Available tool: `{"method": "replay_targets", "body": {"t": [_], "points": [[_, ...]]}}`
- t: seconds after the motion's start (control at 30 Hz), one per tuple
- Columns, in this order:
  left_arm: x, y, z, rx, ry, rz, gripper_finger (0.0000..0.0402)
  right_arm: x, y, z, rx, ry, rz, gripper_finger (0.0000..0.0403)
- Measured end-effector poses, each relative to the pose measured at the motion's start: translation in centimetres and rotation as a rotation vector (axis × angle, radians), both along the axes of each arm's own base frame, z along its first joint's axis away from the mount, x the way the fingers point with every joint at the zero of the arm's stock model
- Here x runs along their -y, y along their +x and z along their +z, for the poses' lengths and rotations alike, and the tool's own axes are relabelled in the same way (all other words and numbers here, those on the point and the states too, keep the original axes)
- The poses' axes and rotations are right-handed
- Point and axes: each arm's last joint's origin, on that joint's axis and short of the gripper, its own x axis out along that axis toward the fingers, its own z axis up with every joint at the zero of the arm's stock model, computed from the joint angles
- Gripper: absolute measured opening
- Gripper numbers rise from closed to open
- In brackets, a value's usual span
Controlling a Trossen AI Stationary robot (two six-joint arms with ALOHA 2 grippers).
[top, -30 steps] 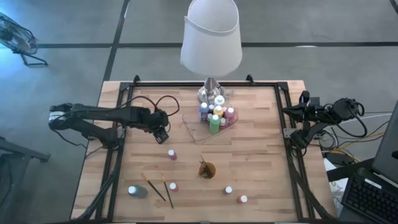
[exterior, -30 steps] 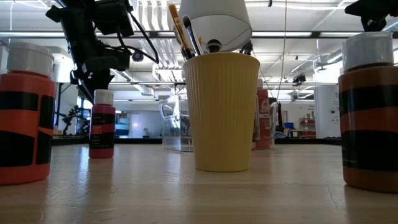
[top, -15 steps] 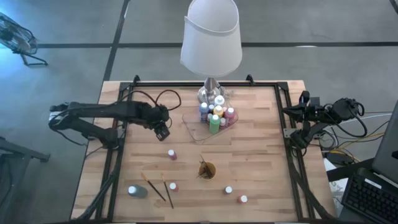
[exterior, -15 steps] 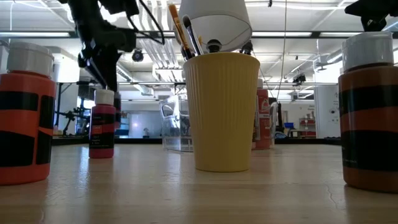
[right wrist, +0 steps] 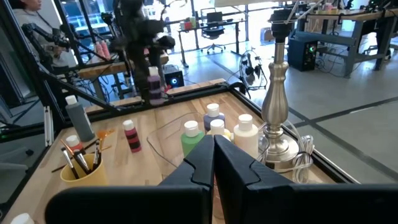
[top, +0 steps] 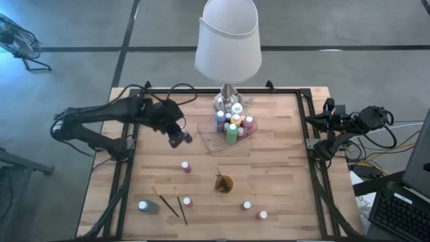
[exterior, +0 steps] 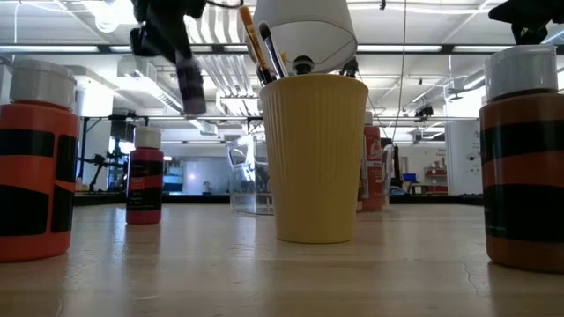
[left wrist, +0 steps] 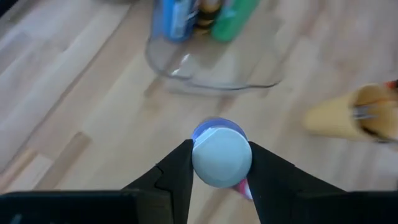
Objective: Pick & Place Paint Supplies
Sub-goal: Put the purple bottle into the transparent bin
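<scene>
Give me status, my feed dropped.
Left gripper shut on paint bottle, airborne beside the clear tray. Right gripper shut, parked at table edge. Nothing blocking.

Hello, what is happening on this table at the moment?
The left gripper holds a small white-capped paint bottle in the air, near the clear tray where several bottles already stand by the lamp. Other bottles and two brushes remain on the table around a yellow cup. The right gripper waits shut at the table's right edge.

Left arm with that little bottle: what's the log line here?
left gripper: shut on small white-capped purple paint bottle, lifted | near clear plastic tray | right gripper: shut, table edge
</scene>
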Motion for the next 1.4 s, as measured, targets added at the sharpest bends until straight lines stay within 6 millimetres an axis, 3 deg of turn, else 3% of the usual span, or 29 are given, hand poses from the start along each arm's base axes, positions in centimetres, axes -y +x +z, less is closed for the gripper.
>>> {"method": "replay_targets", "body": {"t": [0.17, 0.33, 0.57, 0.73, 0.9, 1.4], "points": [[0.2, 0.1, 2.9, 0.111, 0.033, -0.049, 0.0138, 0.0, 0.0, 0.0, 0.000, 0.000, 0.000, 0.0008], [0.1, 1.5, 3.4, 0.271, 0.108, -0.104, 0.0138, 0.0, 0.0, 0.0, 0.000, 0.000, 0.000, 0.0008], [-0.4, 4.9, -0.1, 0.246, 0.178, -0.165, 0.0138, 0.0, 0.0, 0.0, 0.000, 0.000, 0.000, 0.0008], [-0.8, 7.5, -3.2, 0.118, 0.213, -0.210, 0.0138, 0.0, 0.0, 0.0, 0.000, 0.000, 0.000, 0.0008], [-1.7, 9.3, -4.8, 0.042, 0.257, -0.203, 0.0138, 0.0, 0.0, 0.0, 0.000, 0.000, 0.000, 0.0008], [-5.4, 11.4, -8.7, -0.095, 0.240, -0.114, 0.0138, 0.0, 0.0, 0.0, 0.000, 0.000, 0.000, 0.0008]]}}
